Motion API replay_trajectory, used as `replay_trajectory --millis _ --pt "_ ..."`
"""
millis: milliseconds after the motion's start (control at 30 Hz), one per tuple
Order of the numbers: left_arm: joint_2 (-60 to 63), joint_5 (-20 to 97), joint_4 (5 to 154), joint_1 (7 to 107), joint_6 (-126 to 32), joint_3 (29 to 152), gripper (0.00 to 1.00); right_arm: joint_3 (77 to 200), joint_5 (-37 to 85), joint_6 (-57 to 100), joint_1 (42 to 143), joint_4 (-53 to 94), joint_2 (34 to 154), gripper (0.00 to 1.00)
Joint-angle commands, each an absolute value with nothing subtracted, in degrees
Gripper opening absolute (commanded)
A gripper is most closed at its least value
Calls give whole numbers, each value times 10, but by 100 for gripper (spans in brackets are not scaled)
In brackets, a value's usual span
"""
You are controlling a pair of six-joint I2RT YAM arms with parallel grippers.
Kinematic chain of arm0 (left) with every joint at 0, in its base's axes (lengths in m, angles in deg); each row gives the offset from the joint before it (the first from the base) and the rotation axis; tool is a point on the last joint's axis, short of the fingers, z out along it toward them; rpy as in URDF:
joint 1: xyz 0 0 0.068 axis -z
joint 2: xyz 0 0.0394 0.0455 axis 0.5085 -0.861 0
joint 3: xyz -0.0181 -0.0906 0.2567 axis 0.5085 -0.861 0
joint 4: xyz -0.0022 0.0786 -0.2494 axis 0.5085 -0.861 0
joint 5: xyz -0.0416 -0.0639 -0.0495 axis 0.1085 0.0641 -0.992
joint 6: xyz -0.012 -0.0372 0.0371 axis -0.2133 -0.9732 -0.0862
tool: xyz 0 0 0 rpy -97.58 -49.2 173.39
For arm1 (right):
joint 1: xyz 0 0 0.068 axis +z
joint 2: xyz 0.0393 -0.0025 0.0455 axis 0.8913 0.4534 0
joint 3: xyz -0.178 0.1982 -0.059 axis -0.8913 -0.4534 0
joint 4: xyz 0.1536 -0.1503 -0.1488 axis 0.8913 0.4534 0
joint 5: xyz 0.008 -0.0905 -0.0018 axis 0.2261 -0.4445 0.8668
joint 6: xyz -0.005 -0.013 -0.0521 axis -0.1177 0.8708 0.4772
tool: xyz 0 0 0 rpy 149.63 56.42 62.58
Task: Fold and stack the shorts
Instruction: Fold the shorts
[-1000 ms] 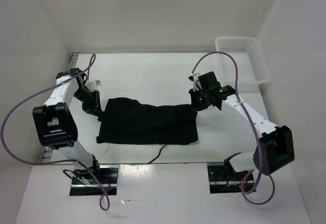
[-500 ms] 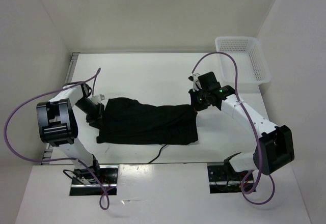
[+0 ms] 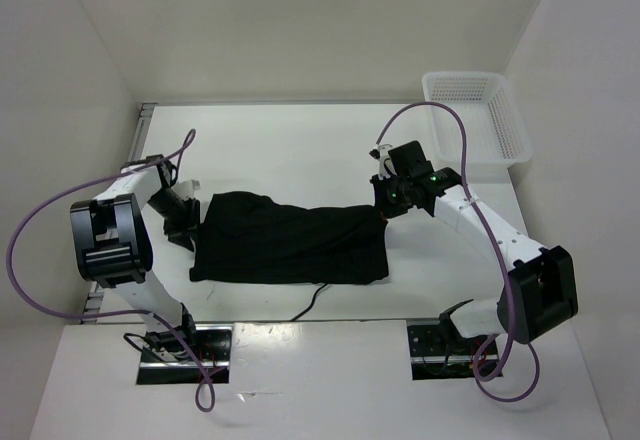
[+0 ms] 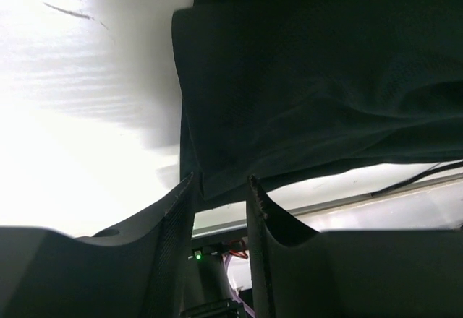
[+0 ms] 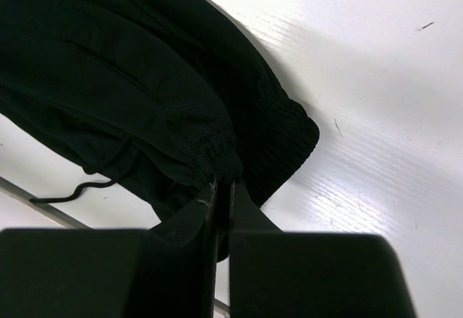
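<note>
A glossy white rectangular surface (image 3: 300,140) sits boxed in by plain off-white walls (image 3: 300,30) at the back, left and right. Bright light glares off it. A white plastic mesh basket (image 3: 462,77) stands at its far right corner.

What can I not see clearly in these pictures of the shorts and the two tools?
- Top view: the left tool is black against the black shorts; whether they touch cannot be told.
- Left wrist view: the top and right edges cut off most of the shorts.
- Right wrist view: the right tool covers the fabric it pinches; how much is unclear.
- Top view: the shorts hide where the drawstring begins.
</note>
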State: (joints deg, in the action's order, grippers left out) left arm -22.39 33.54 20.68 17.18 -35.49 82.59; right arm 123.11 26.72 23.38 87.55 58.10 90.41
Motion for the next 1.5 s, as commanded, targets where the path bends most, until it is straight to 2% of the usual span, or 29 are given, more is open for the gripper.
replay_trajectory --millis 0,300,433,567,900,1100,1233,1467 --pt "-228 334 217 169 -353 824 41 1230 264 231 881 567 889 0" --pt "-244 314 217 169 -353 813 40 1230 259 231 881 567 889 0" --pt "-249 301 217 169 -353 813 32 1230 259 231 881 567 883 0" --pt "-238 301 206 169 -353 824 29 1230 254 231 881 567 883 0" --pt "-220 307 189 169 -353 850 33 1230 254 236 881 567 883 0" --pt "-227 287 189 169 -353 845 21 1230 254 236 881 567 883 0" --pt "-238 282 195 169 -353 832 16 1230 248 236 881 567 883 0" --pt "-251 288 208 169 -353 813 20 1230 243 236 881 567 878 0"
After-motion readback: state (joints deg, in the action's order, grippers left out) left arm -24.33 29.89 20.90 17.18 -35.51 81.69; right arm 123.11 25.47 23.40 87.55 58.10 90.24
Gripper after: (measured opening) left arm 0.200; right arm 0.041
